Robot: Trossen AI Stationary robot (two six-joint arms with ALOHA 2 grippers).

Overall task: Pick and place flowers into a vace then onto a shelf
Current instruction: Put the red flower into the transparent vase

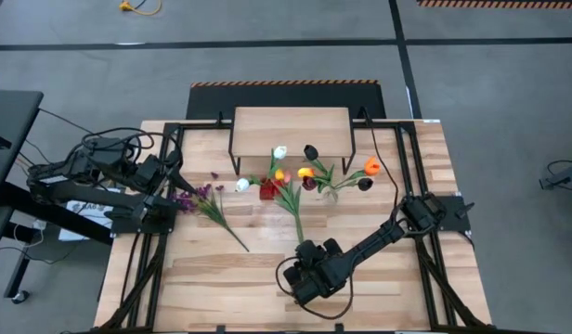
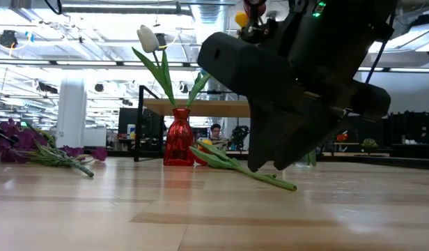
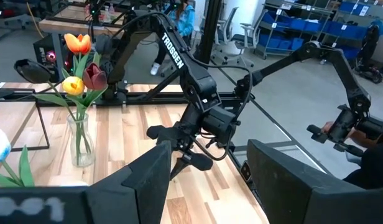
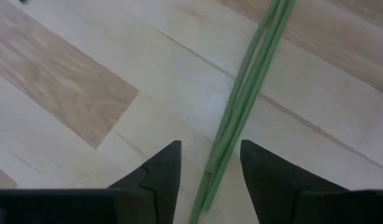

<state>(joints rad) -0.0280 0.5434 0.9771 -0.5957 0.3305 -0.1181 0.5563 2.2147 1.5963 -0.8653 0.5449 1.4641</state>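
While the right hand hangs low at the near side of the desk, here is how it stands, near to far:

Right hand (image 4: 209,163): down at the desk (image 1: 379,278) surface, fingers part-way open with the loose tulips' green stems (image 4: 244,99) running between them; nothing gripped that I can see.
Step in hand: looks like the pick of these tulips, hand straddling the stem ends, not yet clamped.
Next move: calls for closing squarely on the thin stems, then lifting clear without dragging the blooms into the vases.
Loose tulips (image 1: 292,202): lying flat mid-desk, blooms toward the vases, stem tails toward the right hand.
Purple blossoms (image 1: 204,199): lying on the desk well below the raised left hand (image 1: 172,176), which waits with its fingers apart and empty.
Red vase (image 2: 178,138): upright, a white tulip (image 2: 149,38) already in it.
Glass vase (image 3: 81,140): upright, holding orange, yellow and dark red blooms.
Shelf (image 1: 291,130): far edge, bare on top, no vase on it.
View against view: only the right wrist view shows the stems between the fingers; the low view's arm hides that, and the high view shows the bare shelf.
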